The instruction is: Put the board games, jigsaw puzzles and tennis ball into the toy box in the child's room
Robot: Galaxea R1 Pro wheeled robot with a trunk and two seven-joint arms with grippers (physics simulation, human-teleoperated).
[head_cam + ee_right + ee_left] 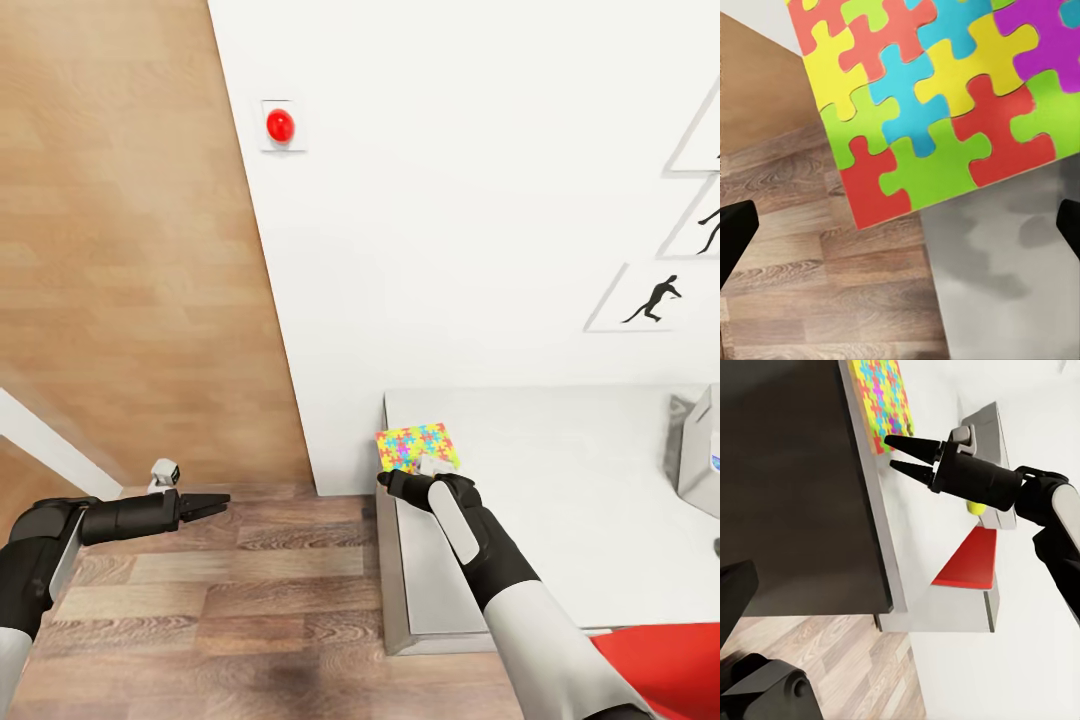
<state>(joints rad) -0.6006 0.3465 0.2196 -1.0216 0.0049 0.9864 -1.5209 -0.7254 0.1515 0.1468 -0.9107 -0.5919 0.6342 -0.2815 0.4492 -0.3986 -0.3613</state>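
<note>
A jigsaw puzzle [418, 445], a yellow slab printed with many-coloured interlocking pieces, lies on the far left corner of the light grey table [560, 480]. One corner of the puzzle [937, 97] overhangs the table edge above the wooden floor. My right gripper [400, 479] is open just in front of it, its fingers [907, 444] apart and pointing at the puzzle [881, 401]. Nothing is held. The tennis ball [977, 507] peeks out behind my right arm. My left gripper [212, 499] hangs open and empty over the floor, well left of the table.
A grey bin-like object [700, 450] is cut off at the table's right edge. A red surface [660, 660] lies at the lower right. The white wall [450, 200] behind the table carries a red button [280, 125] and silhouette pictures [650, 298]. Wooden floor [250, 600] spreads to the left.
</note>
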